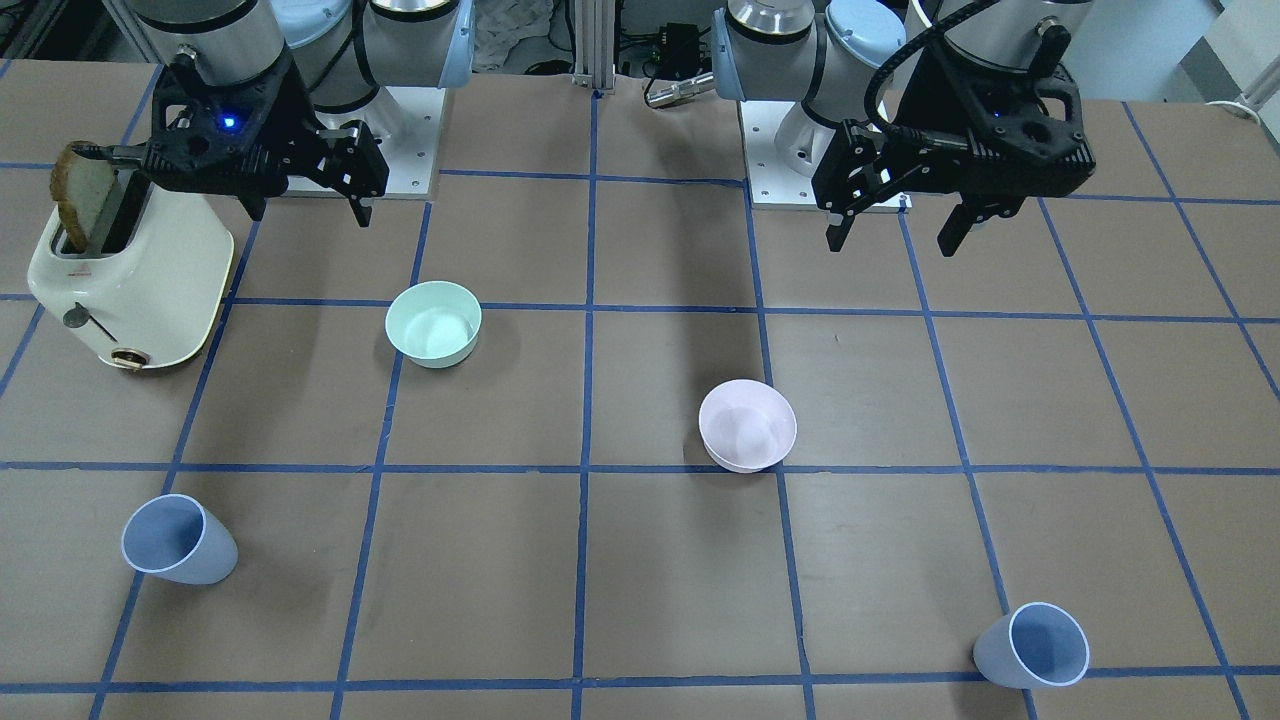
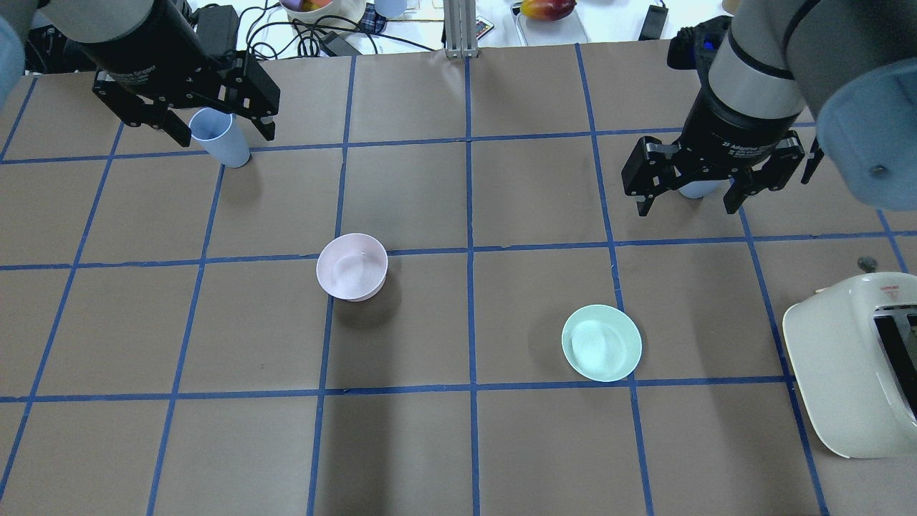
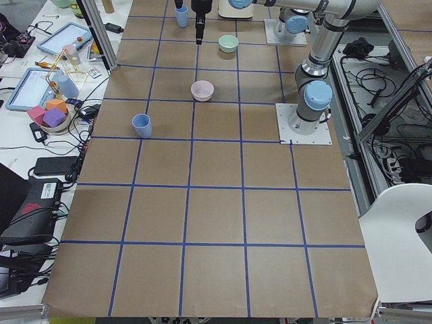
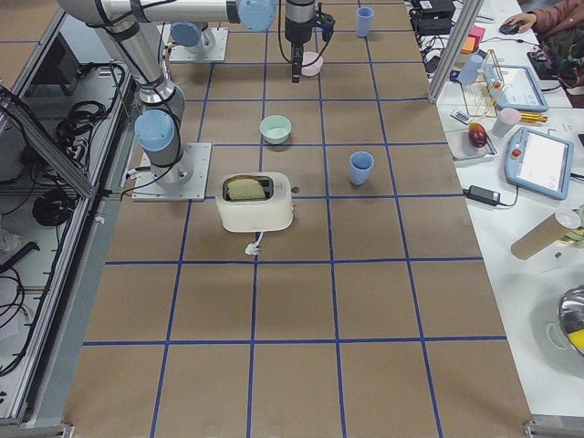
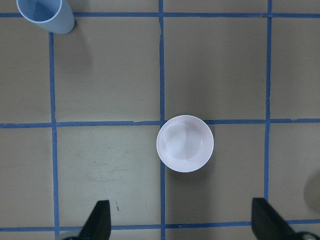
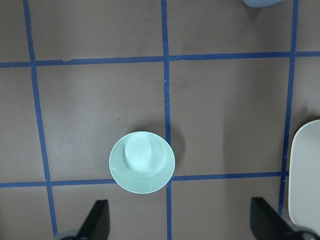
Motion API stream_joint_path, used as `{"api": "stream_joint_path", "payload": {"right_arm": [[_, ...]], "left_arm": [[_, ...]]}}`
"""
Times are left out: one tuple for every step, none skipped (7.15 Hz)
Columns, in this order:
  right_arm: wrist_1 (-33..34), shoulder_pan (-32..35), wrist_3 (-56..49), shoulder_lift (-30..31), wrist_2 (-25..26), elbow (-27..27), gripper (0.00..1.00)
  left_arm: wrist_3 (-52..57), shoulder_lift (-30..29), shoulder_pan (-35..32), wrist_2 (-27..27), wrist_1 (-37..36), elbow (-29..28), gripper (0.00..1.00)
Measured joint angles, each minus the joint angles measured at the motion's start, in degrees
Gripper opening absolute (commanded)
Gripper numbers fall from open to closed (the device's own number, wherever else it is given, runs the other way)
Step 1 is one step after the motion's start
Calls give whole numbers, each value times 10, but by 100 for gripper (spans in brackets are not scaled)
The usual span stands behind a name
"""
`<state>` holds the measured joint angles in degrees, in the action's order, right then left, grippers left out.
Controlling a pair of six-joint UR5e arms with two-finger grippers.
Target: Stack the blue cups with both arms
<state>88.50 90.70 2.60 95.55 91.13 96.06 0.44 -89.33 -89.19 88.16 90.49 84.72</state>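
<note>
Front-facing view: above the tabletop (image 1: 650, 560), the left claw (image 1: 893, 240) and right claw (image 1: 310, 212) hang with fingers spread, holding nothing. The left-side blue cup (image 1: 1032, 645) stands upright well apart from the pink bowl (image 1: 748, 425), the right-side blue cup (image 1: 180, 540) further off on the bowl's other flank. Overhead: the right claw partly hides the right-side blue cup. Left wrist: the pink bowl sits between open fingers. Right wrist: a mint-green bowl (image 6: 142, 161) lies likewise
</note>
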Motion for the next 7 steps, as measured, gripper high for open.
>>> {"api": "stream_joint_path", "payload": {"right_arm": [[0,0,3,0,1,0,100],[1,0,2,0,0,0,100],[2,-2,-3,-5,-1,-1,100],[3,-8,-19,-15,-1,-5,100],[8,-23,-56,-25,-1,-14,100],[16,-57,-106,-46,-1,-27,100],[32,-96,-155,-80,-2,-49,100]], "left_arm": [[0,1,0,0,3,0,100],[0,1,0,1,6,-1,100],[0,1,0,1,7,-1,100],[0,2,0,1,8,0,100],[0,2,0,2,8,-1,100],[0,2,0,2,8,-1,100],[0,3,1,2,8,-1,100]]}}
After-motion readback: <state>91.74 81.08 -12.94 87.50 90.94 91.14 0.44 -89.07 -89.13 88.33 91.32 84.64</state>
